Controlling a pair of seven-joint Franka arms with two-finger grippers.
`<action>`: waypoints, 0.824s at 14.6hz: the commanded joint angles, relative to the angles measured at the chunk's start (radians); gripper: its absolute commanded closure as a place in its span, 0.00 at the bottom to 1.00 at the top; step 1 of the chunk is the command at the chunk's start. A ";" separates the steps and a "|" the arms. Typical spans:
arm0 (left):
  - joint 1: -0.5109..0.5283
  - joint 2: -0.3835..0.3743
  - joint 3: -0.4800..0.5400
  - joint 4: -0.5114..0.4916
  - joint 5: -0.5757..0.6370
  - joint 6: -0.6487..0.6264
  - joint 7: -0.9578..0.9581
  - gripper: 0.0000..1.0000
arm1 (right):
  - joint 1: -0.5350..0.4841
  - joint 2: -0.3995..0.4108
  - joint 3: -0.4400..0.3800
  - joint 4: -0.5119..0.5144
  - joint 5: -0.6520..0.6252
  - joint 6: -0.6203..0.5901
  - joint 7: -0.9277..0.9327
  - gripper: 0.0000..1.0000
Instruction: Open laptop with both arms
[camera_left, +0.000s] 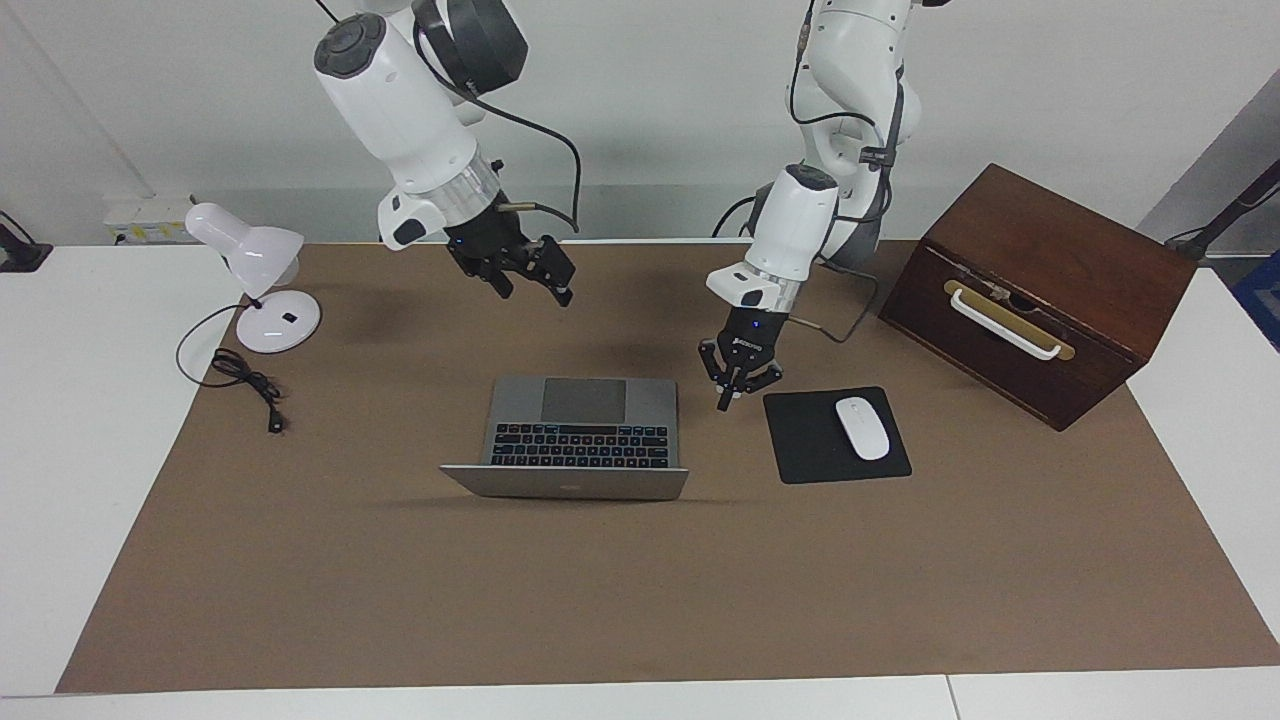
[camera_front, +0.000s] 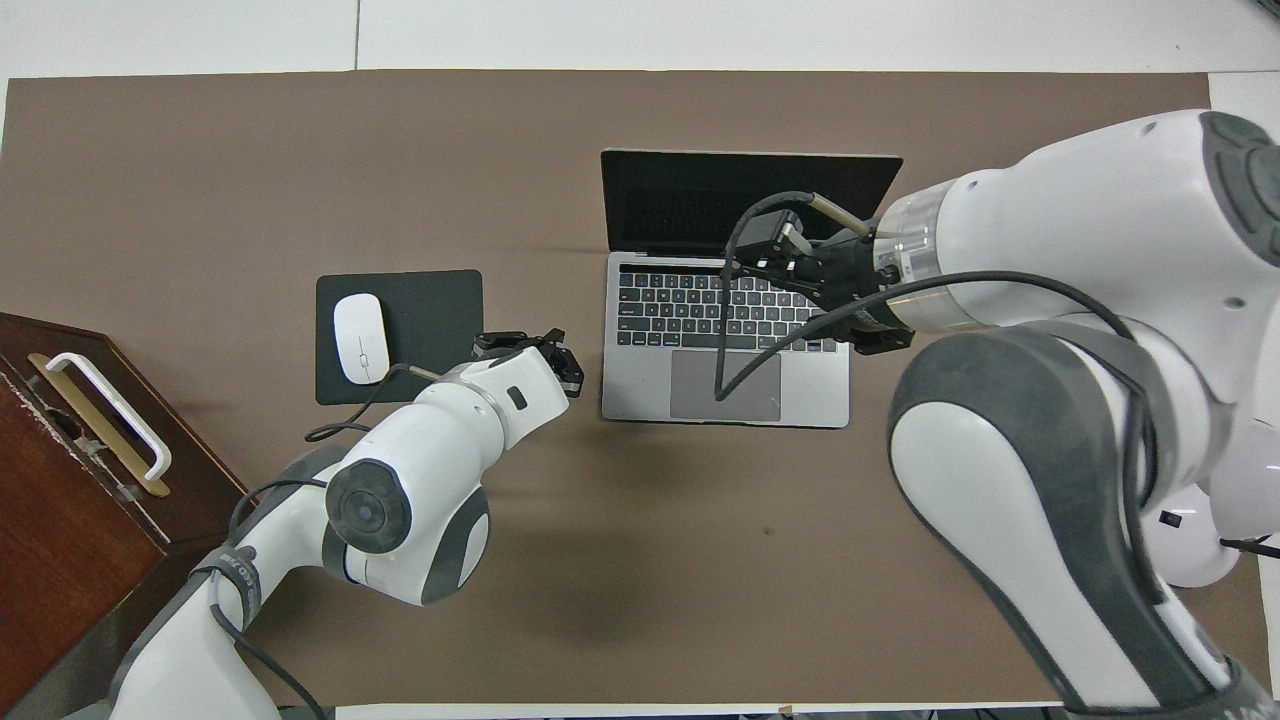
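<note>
The silver-grey laptop (camera_left: 580, 440) (camera_front: 700, 390) lies open in the middle of the brown mat, its dark screen (camera_front: 750, 200) tilted back away from the robots. My right gripper (camera_left: 535, 290) (camera_front: 765, 250) hangs open high above the laptop's robot-side edge and holds nothing. Low over the mat, my left gripper (camera_left: 723, 403) (camera_front: 565, 368) is shut and empty. It sits between the laptop's corner and the mouse pad and touches neither.
A black mouse pad (camera_left: 800, 440) (camera_front: 430, 330) with a white mouse (camera_left: 862, 428) (camera_front: 360, 338) lies beside the laptop toward the left arm's end. A brown wooden box (camera_left: 1040, 290) with a white handle stands past it. A white desk lamp (camera_left: 255, 275) and its cable sit at the right arm's end.
</note>
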 joint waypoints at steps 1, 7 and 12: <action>0.070 -0.020 0.000 0.083 0.037 -0.168 0.063 1.00 | -0.064 0.008 0.005 0.048 -0.074 -0.121 -0.196 0.00; 0.205 -0.027 0.000 0.197 0.105 -0.406 0.234 1.00 | -0.119 0.001 -0.004 0.131 -0.224 -0.312 -0.415 0.00; 0.329 -0.040 0.002 0.270 0.108 -0.548 0.344 1.00 | -0.138 -0.036 -0.119 0.144 -0.312 -0.358 -0.704 0.00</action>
